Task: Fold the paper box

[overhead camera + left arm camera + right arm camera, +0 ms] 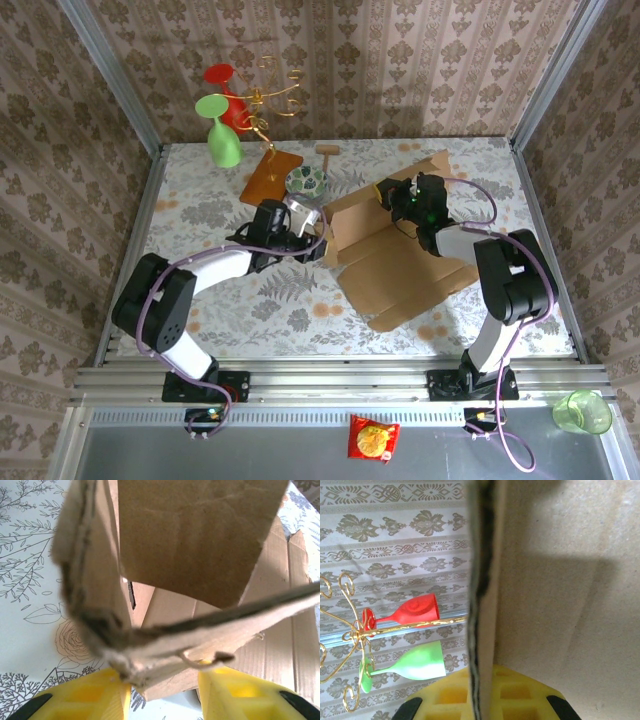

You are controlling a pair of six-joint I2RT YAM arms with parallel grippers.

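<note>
The left hand (315, 240) is part open at the raised left edge of the paper box (400, 265). The right hand (392, 196) is clenched on its upright far flap, and the box lies between them.

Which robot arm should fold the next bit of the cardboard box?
Probably left. The left tool is part open at a folded corner of the paper box, ready to push inward. The right tool is busy pinching the far flap.

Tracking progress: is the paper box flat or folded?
Partly folded: the paper box lies mostly flat, but two flaps stand raised, one at the part-open left gripper, one pinched in the right gripper.
</note>
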